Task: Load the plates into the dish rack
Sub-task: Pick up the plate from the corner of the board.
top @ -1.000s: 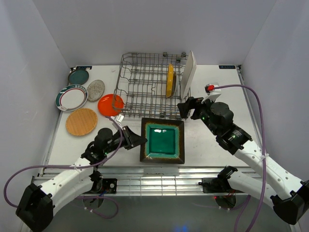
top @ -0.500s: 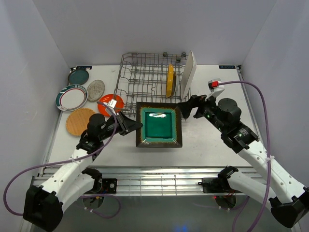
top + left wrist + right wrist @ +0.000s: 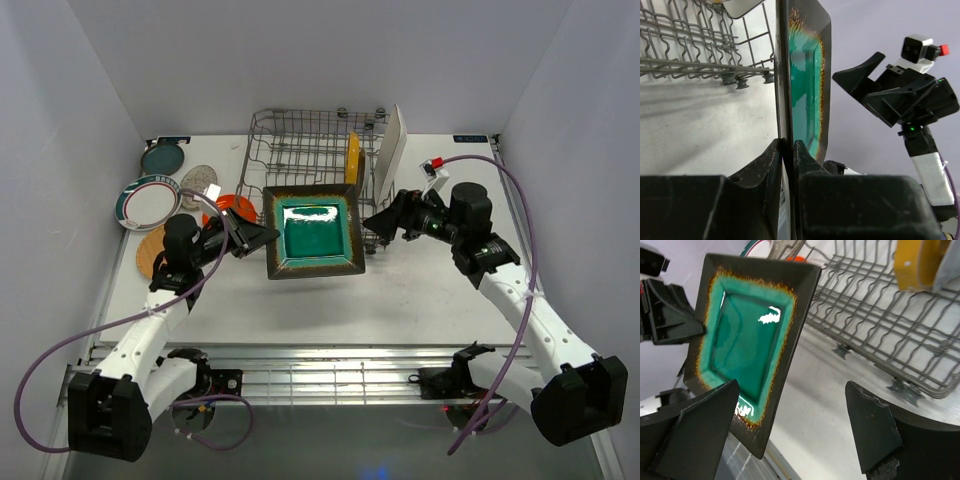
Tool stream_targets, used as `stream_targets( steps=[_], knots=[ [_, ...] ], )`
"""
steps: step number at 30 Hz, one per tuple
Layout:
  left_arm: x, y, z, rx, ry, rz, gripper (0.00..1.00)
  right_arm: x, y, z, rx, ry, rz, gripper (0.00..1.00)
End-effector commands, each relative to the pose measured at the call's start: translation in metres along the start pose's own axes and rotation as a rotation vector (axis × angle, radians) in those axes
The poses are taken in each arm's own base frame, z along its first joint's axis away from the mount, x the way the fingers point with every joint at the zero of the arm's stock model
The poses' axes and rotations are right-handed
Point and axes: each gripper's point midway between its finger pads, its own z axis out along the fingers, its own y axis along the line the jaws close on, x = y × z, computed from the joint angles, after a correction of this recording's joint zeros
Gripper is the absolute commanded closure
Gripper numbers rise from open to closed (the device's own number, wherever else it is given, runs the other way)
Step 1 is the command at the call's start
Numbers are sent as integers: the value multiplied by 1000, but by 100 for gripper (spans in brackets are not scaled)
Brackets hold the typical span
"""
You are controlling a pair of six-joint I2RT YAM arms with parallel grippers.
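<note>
My left gripper is shut on the left edge of the dark square plate with a green centre. It holds that plate tilted in the air just in front of the grey wire dish rack. My right gripper is open at the plate's right edge, and nothing lies between its fingers. A yellow plate and a white rectangular plate stand upright in the rack.
At the table's left lie a teal plate, a speckled grey plate, a white plate with a teal rim, an orange plate and a wood-tone plate. My left arm partly covers the last two. White walls close in the sides.
The left gripper has lifted the square plate off the table and carried it back toward the rack, tilting it. The right gripper has swung left to the plate's right edge.
</note>
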Motion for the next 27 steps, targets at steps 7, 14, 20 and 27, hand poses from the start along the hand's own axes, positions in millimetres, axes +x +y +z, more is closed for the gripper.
stream_targets(
  steps=[7,14,20,27],
  knots=[
    [-24,-80,-9,264,-2,138,100,4,27,9,-222,-1,21,9],
    [-23,-78,-7,280,10,111,100,11,25,15,-249,13,47,18],
    [-24,-77,-5,284,6,103,100,17,23,18,-259,24,76,31],
    [-25,-69,0,271,10,84,100,18,28,19,-285,21,78,37]
  ],
)
